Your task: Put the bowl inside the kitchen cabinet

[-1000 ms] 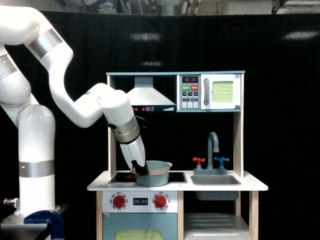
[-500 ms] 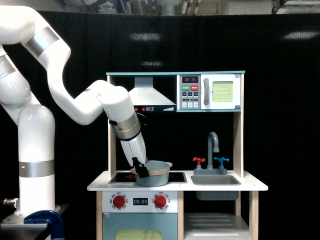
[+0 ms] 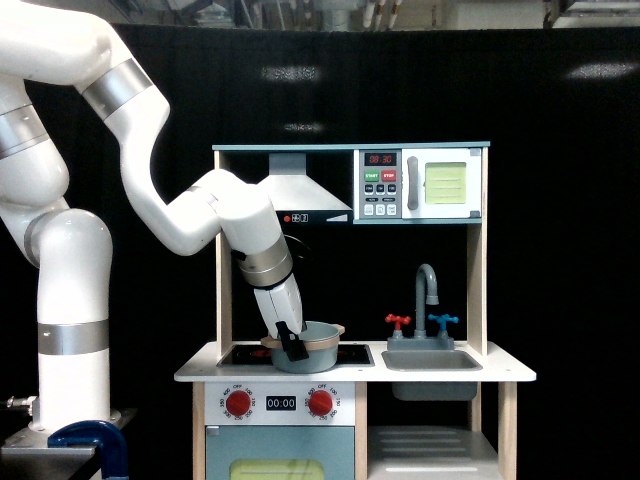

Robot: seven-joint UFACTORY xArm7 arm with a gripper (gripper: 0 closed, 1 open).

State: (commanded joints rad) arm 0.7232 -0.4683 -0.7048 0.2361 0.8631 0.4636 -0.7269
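One bent arm (image 3: pixel 215 215) over bowl (image 3: pixel 312 346)

counter (image 3: pixel 200 373): white toy-kitchen top | bowl (image 3: pixel 318 346): sits on the black hob, beside the sink (image 3: pixel 430 361) | sink: sunk into counter

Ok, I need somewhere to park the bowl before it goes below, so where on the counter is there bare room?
Free: the white counter strip right of the sink, and the left edge beside the stovetop. The cabinet shelf below the sink looks bare, though only partly in frame. Crowded: the stovetop, where the bowl sits with the gripper at its rim; the taps stand behind the sink.
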